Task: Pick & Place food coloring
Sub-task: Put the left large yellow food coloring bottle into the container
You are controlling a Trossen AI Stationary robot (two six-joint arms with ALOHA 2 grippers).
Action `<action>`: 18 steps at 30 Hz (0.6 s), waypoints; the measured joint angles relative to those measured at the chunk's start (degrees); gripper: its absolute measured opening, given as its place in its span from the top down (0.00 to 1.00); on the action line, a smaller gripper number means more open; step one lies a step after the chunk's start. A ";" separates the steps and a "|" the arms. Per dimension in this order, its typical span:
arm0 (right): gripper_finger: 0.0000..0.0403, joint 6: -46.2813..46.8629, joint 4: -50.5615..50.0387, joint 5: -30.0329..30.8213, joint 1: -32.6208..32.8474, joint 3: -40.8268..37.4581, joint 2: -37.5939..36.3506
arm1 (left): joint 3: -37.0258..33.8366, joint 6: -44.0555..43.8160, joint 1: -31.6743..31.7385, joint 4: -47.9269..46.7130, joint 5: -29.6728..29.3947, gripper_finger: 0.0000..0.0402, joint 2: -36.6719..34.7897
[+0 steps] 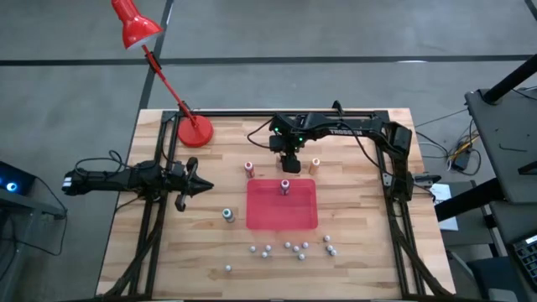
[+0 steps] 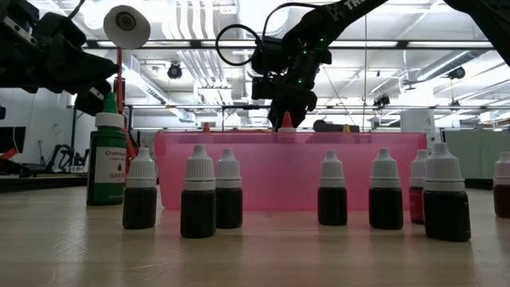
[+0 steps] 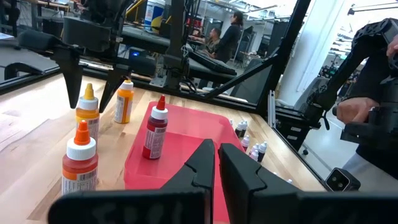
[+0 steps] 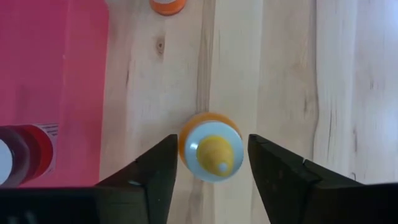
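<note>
A red tray with raised walls stood in the middle of the table [image 1: 361, 252]. The right gripper [image 1: 291, 164] hung just past the tray's far edge, the edge away from the small bottles [image 1: 294, 247]. It pointed straight down over the yellow bottle [image 4: 211, 149]. This bottle stood upright on the bare wood, just off the tray. The gripper's two dark fingers [image 4: 152, 168] were apart, one on each side of the bottle's cap. They were low and close to it. A thin gap showed on each side, so they were not squeezing it.

The red bottle [image 1: 284, 186] stood upright in the tray, near that same far edge. The orange bottle [image 1: 315, 165] stood on the wood, just off the tray's far right corner. The red-orange bottle [image 1: 249, 168] stood on the wood, just off the tray's far left corner. The green bottle [image 1: 227, 215] stood just beside the tray's left edge.

The small bottles had dark bodies and white caps. They stood in a loose bunch on the wood past the tray's near edge.

The left gripper [image 1: 201, 186] waited well to the left of the tray. Its tip pointed at the tray. Its fingers were pressed tight together and held nothing.

A red lamp [image 1: 195, 131] stood on the table, well past the tray's far left corner.
</note>
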 joint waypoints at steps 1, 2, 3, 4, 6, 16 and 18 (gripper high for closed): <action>0.55 0.00 0.00 0.00 0.00 0.00 0.00 | 0.00 -0.01 0.01 0.00 0.01 1.00 -0.01; 0.55 0.00 0.00 0.00 0.01 0.00 0.00 | 0.00 0.01 0.02 0.00 0.01 1.00 -0.01; 0.56 0.00 -0.02 0.01 0.00 0.07 -0.01 | -0.01 0.01 0.00 0.00 0.01 1.00 -0.01; 0.56 0.00 -0.01 0.02 0.01 0.20 0.00 | 0.01 -0.01 0.00 0.00 0.01 1.00 -0.01; 0.57 0.00 0.03 0.02 0.00 0.49 -0.02 | -0.01 -0.01 0.00 0.00 0.01 1.00 -0.01; 0.69 0.00 0.13 0.02 0.00 0.68 -0.01 | 0.01 -0.01 0.02 0.00 0.01 1.00 -0.01; 0.72 0.00 0.15 0.02 0.00 0.68 -0.02 | 0.00 -0.01 0.00 0.00 0.00 1.00 -0.01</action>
